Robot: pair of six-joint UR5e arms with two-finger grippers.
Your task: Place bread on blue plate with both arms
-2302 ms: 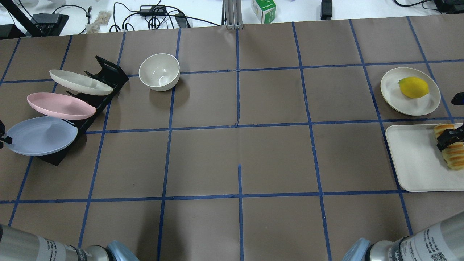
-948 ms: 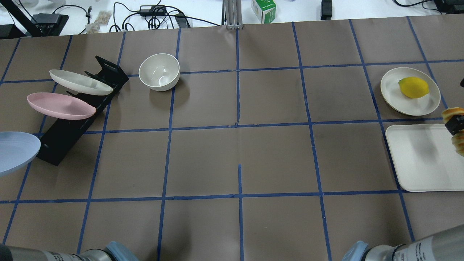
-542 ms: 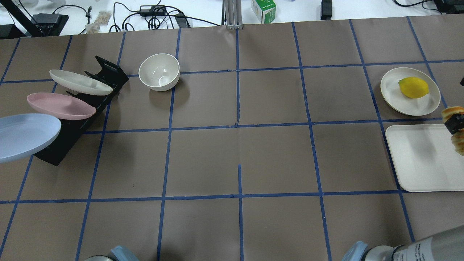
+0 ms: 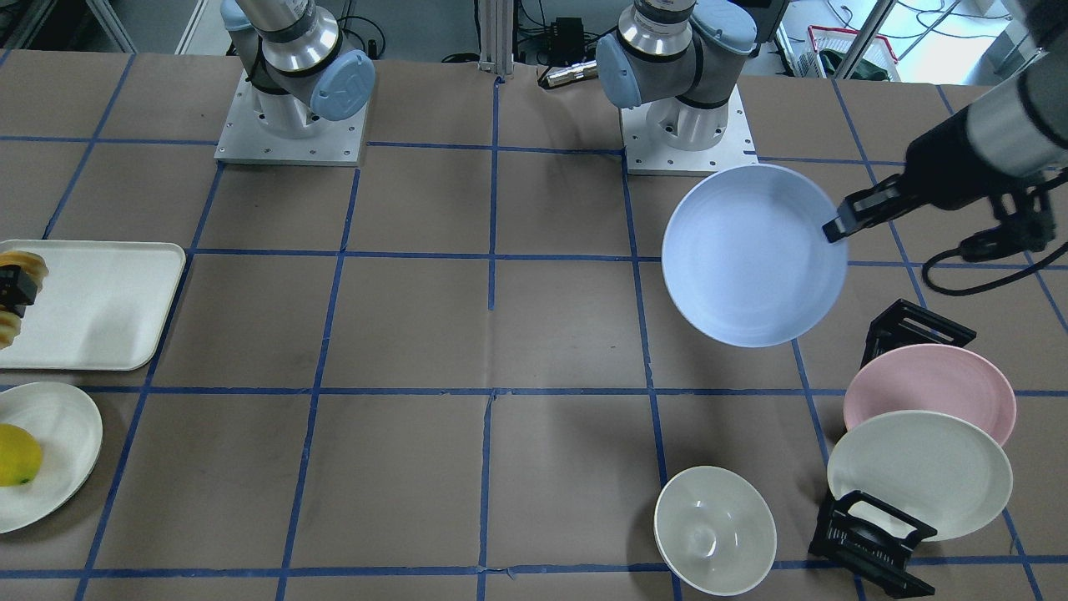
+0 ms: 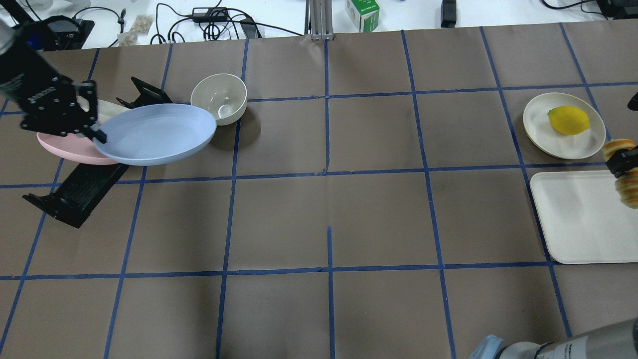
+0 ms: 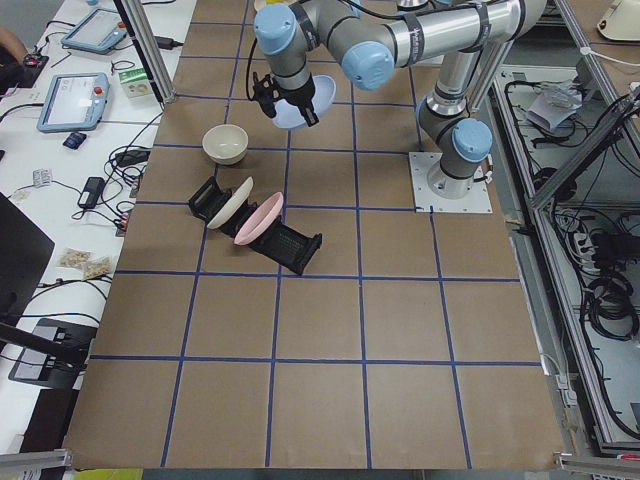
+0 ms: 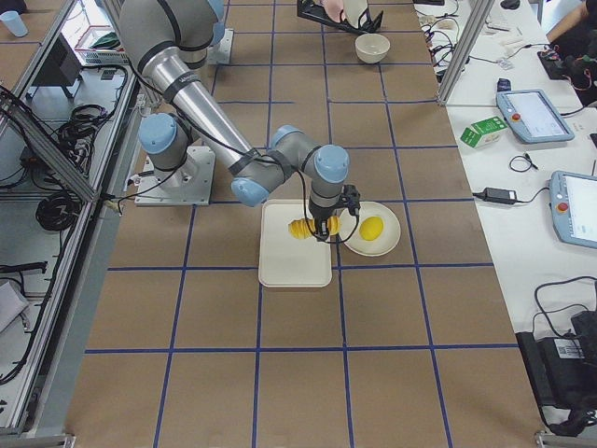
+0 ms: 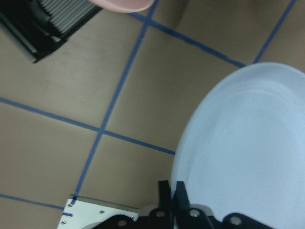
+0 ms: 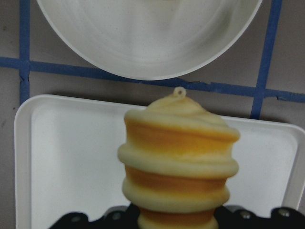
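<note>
In the front-facing view, the left pincer (image 4: 838,227) is clamping the rim of the blue plate (image 4: 751,259), which is hanging above the surface (image 4: 417,334) and reaching from the fingertips toward the middle. The right pincer (image 4: 10,292) is squeezing the bread (image 4: 25,265) around its middle, above the white tray (image 4: 100,309). Overhead, the plate is tilting slightly, its rim farthest from the pincer showing just beside the bowl (image 5: 220,92). From the left end, the plate is hovering beyond the rack (image 6: 290,245). From the right end, the bread is hanging near the lemon (image 7: 371,228). In the left wrist view, the plate's rim is sitting between the narrowed fingers. In the right wrist view, the bread is sticking out ahead of the pincer, with the tray lying beneath.
</note>
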